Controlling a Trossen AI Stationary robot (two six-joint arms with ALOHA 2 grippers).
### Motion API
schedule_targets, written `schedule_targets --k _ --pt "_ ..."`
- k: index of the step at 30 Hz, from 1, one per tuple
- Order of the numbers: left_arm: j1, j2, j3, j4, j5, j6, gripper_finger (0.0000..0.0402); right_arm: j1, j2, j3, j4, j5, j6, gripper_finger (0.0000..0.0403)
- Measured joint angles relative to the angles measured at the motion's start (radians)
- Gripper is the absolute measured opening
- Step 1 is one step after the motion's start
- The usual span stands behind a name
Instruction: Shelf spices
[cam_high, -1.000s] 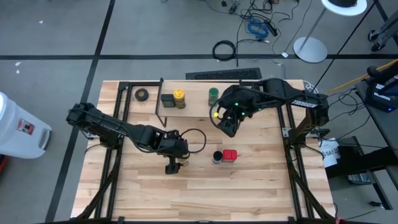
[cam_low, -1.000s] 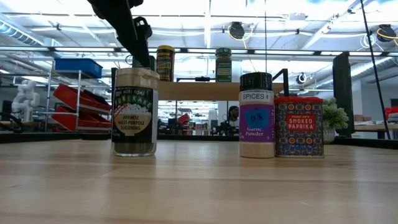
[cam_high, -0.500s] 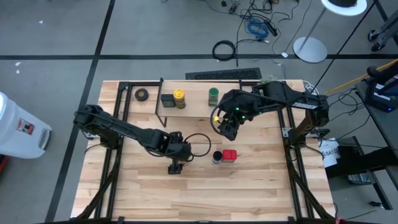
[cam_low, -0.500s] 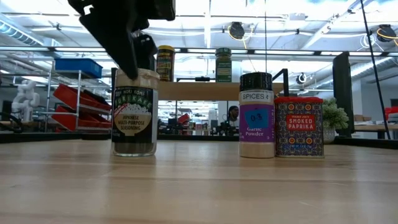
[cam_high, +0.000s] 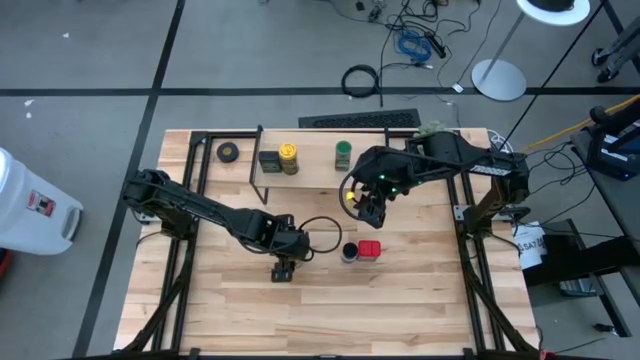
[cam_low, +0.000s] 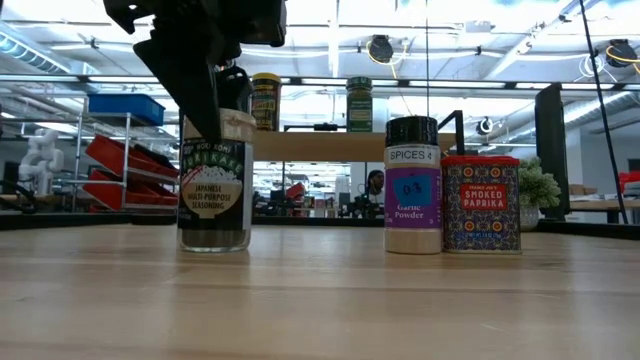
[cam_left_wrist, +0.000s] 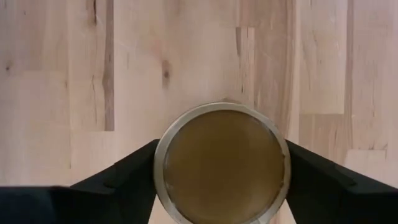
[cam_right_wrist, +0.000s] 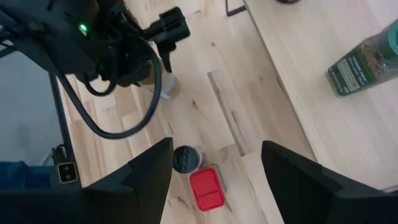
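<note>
Closing on the tan-lidded jar (cam_low: 214, 180) near the front middle of the table (cam_high: 400, 300), with the left gripper (cam_high: 282, 270) lowered straight over it from above. Fingers (cam_left_wrist: 124, 174) wide apart a moment ago, now drawn in and touching both sides of the lid. Looks like the start of a grasp, with the jar upright on the table and not yet lifted. Judged as the fourth container to go, with the lift to the shelf next.

Just beyond, to the right: garlic powder jar (cam_low: 412, 185) and red square tin (cam_low: 481, 203), side by side, waiting.

Farther back: right gripper (cam_high: 366, 207) hovering in front of the shelf, fingers apart and holding nothing.

Farthest: shelf (cam_high: 310, 172), already carrying the dark boxy tin (cam_high: 268, 160), yellow-lidded jar (cam_high: 288, 153) and green-lidded jar (cam_high: 343, 152).
</note>
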Motion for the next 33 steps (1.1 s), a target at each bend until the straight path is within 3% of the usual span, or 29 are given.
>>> schedule_targets --k 9,15,20,26,33 --pt "0.0 -0.005 0.08 -0.134 0.007 0.001 0.0283 0.113 0.0 -0.004 -0.043 -0.01 -0.055 0.0233" --pt "0.0 -0.007 0.183 -0.22 0.006 0.019 0.0284 0.202 -0.019 -0.105 -0.019 -0.011 -0.024 0.0233" --pt "0.02 -0.008 0.277 -0.311 0.006 0.036 0.0284 0.268 -0.104 -0.304 0.123 -0.011 0.04 0.0233" --pt "0.072 -0.008 0.393 -0.395 0.005 0.109 0.0285 0.301 -0.247 -0.634 0.407 -0.01 0.059 0.0236" --pt "0.137 -0.008 0.534 -0.433 0.003 0.137 0.0285 0.301 -0.34 -0.937 0.708 -0.014 0.124 0.0278"
